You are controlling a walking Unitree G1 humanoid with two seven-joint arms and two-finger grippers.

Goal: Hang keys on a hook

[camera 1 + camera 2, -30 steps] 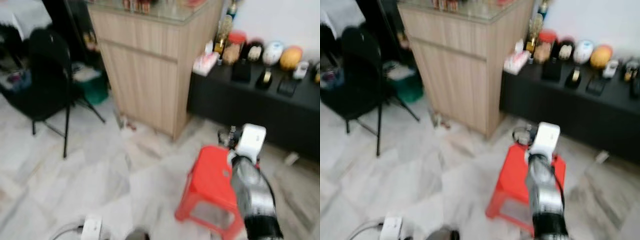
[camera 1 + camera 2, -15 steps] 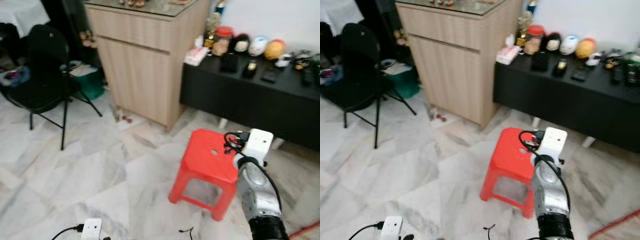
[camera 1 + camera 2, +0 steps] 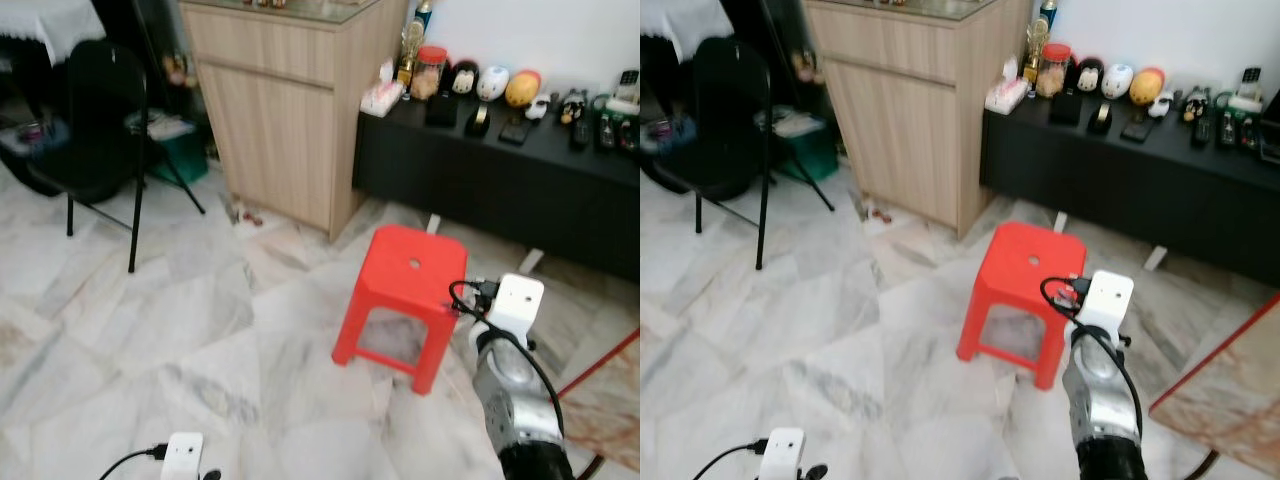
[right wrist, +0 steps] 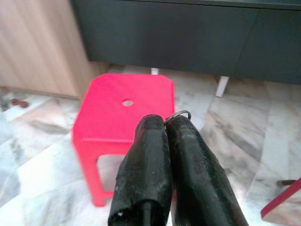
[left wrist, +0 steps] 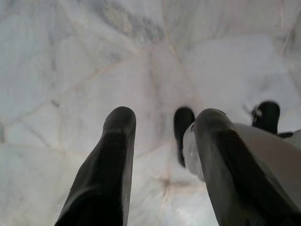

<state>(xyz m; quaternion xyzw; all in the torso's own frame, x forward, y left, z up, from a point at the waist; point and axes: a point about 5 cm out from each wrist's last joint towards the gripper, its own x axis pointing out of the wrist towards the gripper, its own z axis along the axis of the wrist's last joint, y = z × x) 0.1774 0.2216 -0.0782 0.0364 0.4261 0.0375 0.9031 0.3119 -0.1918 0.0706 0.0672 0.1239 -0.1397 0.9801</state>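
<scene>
Right claw (image 4: 165,123), fingers pressed together on a thin metal key ring (image 4: 178,114) that juts from the fingertips, held above the marble floor (image 3: 150,330) beside the red stool (image 3: 404,290). Left claw (image 5: 162,122), fingers spread with nothing between them, points down at the floor. Behind the stool: a low black bench (image 3: 500,190) carrying small items along its top, with a wooden cabinet (image 3: 290,110) at its left end. A black chair (image 3: 95,130) stands left of the cabinet.

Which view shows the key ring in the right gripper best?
The right wrist view: a thin metal key ring pokes out between the tips of the right gripper, whose jaws are pressed together above the red stool. In the eye views the wrist camera housing covers the fingertips, so the ring can't be made out.
</scene>
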